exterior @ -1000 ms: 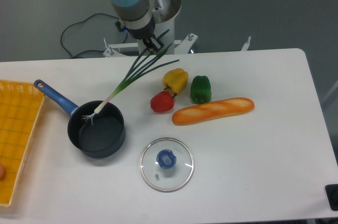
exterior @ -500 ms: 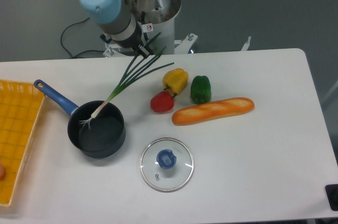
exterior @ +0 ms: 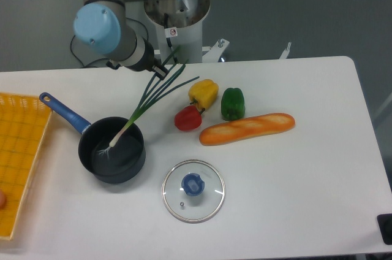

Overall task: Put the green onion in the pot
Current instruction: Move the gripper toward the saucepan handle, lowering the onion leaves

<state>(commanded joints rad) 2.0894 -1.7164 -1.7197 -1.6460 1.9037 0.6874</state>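
The green onion slants down from upper right to lower left. Its white rooted bulb end rests inside the pot, a dark saucepan with a blue handle pointing up-left. Its dark green leaves fan out by the gripper. My gripper is shut on the leaf end of the onion, above and to the right of the pot, near the table's back edge. The fingers are small and partly hidden by the wrist.
A yellow pepper, a red pepper, a green bell pepper and a long bread loaf lie right of the pot. A glass lid with a blue knob lies in front. A yellow basket stands at the left edge.
My gripper has moved left and down with the onion. The bulb end has gone from the pot's rim down into the pot.
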